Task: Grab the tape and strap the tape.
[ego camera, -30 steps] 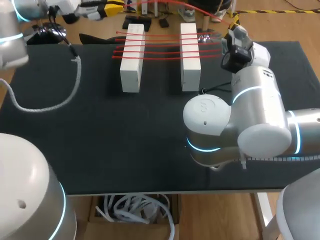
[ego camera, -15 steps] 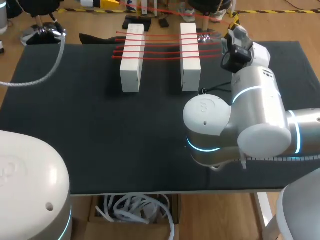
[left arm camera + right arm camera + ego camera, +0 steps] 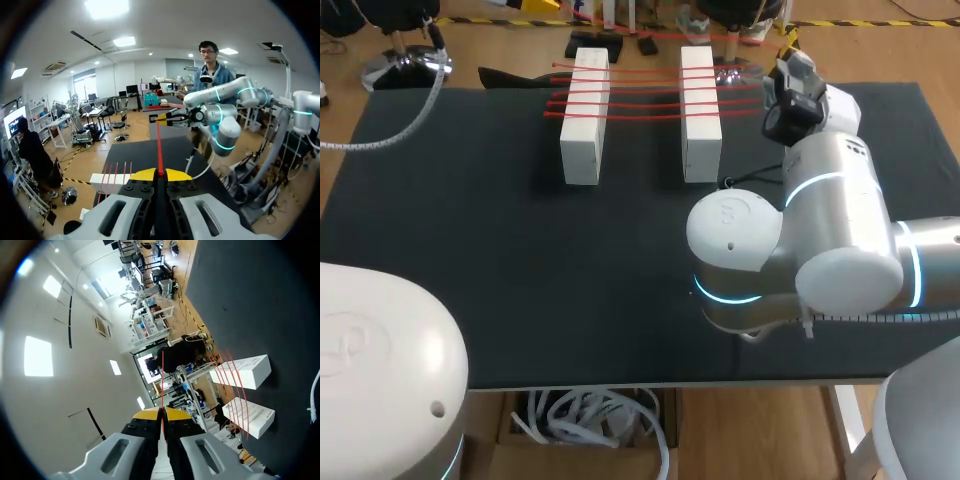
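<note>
My left gripper (image 3: 160, 174) is shut on a thin red tape (image 3: 159, 145), held above the table. The tape runs taut straight ahead to my right gripper (image 3: 161, 118), which faces it from the far side. In the right wrist view my right gripper (image 3: 161, 413) is shut on the same red tape (image 3: 162, 375). Two white blocks (image 3: 584, 115) (image 3: 700, 112) stand side by side at the far middle of the table. Several red tape strands (image 3: 640, 90) stretch across both blocks. Both grippers' tips show in the head view.
The black table (image 3: 520, 280) carries only the two blocks. My right arm's big white joints (image 3: 790, 240) rise over the table's right front. A grey cable (image 3: 390, 125) hangs over the far left corner. My left arm's base (image 3: 370, 370) fills the near left.
My left arm's upper part has swung out of the head view at the far left, and its cable has swung with it. The base link at the near left has turned. The right arm has kept still.
</note>
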Motion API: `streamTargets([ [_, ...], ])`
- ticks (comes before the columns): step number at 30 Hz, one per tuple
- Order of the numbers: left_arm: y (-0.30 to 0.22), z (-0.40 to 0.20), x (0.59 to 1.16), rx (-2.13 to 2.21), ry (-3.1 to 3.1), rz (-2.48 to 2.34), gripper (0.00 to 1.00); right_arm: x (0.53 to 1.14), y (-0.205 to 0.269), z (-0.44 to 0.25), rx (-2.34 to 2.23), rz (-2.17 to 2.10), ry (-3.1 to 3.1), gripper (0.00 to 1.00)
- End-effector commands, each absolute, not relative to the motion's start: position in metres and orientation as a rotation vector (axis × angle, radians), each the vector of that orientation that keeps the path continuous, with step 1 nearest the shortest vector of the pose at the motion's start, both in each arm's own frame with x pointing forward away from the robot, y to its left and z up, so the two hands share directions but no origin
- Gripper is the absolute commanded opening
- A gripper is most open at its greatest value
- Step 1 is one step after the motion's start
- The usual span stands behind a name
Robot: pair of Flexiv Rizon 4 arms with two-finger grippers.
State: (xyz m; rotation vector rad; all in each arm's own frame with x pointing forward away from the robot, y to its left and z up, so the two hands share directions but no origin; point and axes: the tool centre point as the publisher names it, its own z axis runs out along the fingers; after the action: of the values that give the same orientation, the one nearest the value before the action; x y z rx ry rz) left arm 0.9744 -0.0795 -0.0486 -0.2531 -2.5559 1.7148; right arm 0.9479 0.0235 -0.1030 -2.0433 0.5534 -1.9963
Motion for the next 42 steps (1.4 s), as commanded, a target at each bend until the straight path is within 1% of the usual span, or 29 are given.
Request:
streamTargets([
  [1, -0.089, -0.046, 0.975, -0.242, -2.657, 1.512, 0.0, 0.948, 0.022, -0.1, -2.051, -1.991, 0.551, 0.0],
  [3, -0.093, -0.047, 0.975, -0.235, -2.707, 1.377, 0.0, 0.948, 0.022, -0.1, -2.051, -1.991, 0.551, 0.0],
  [9, -0.1, -0.054, 0.973, -0.159, -2.818, 1.195, 0.0, 0.948, 0.022, -0.1, -2.051, -1.991, 0.551, 0.0],
  [19, -0.129, -0.062, 0.966, -0.126, -2.934, 1.167, 0.0, 0.948, 0.022, -0.1, -2.051, -1.991, 0.551, 0.0],
  [30, -0.14, -0.068, 0.962, -0.159, -2.97, 1.077, 0.0, 0.948, 0.022, -0.1, -2.051, -1.991, 0.551, 0.0],
  [42, -0.141, -0.066, 0.962, -0.164, -2.973, 1.063, 0.0, 0.948, 0.022, -0.1, -2.051, -1.991, 0.551, 0.0],
])
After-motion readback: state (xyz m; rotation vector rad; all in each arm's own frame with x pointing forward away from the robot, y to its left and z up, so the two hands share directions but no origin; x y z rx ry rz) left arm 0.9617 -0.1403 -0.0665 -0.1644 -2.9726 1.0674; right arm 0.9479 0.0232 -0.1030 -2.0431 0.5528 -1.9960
